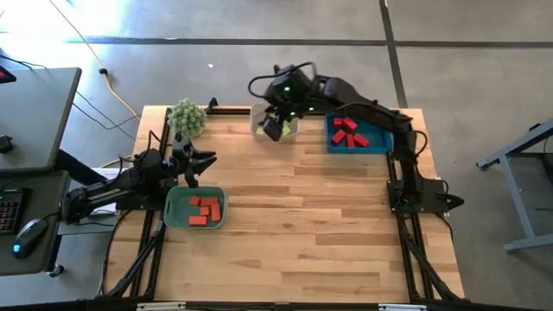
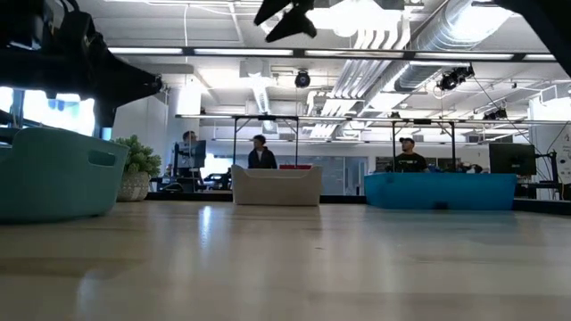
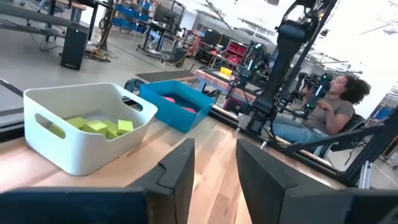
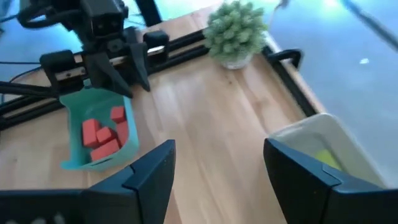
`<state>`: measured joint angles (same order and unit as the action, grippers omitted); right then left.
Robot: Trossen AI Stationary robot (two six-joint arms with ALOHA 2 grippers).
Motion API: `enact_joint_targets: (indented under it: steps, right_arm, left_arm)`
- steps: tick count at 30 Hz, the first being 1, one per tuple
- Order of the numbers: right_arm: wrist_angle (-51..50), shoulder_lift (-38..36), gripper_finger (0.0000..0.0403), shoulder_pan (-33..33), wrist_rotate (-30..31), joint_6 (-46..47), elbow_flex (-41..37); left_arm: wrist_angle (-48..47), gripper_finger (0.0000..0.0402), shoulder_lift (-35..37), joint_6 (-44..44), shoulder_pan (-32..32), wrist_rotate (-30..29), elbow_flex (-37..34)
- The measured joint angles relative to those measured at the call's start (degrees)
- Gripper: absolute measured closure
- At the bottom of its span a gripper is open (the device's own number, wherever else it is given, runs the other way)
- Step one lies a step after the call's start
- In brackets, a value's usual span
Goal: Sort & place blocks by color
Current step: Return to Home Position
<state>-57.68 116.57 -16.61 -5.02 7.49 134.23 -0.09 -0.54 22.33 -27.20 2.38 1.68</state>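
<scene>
Several orange blocks [image 1: 205, 209] lie in the green tray [image 1: 173, 207] at the left. They also show in the right wrist view [image 4: 102, 135]. Yellow-green blocks [image 3: 99, 126] lie in the white tray [image 3: 81, 149] at the far middle. Dark red blocks [image 1: 347, 131] lie in the blue tray [image 1: 380, 142] at the far right. My left gripper [image 1: 197, 164] is open and empty [image 3: 214, 168], above the green tray's far edge. My right gripper [image 1: 275, 127] is open and empty [image 4: 217, 171], held high over the white tray [image 4: 323, 140].
A fuzzy green plant [image 1: 187, 116] in a small pot stands at the far left corner. Bare wooden tabletop [image 1: 302, 233] spans the middle and near side. Black frame rails [image 1: 147, 250] run along the table's left and right edges. People sit in the room beyond the table [image 3: 336, 106].
</scene>
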Motion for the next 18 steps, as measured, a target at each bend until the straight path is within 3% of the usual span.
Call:
enact_joint_targets:
  steps: [11, 18]
  right_arm:
    - [-8.9, -11.5, 0.0171, 3.0, 12.1, -7.3, -0.1]
    - [-16.8, -17.1, 0.0171, 1.0, 12.8, -15.7, -0.1]
  left_arm:
    - [0.3, 0.0296, 0.3, -1.6, 0.0, -0.4, -0.7]
    - [0.2, 0.0296, -0.9, -7.4, 0.0, -0.7, -0.7]
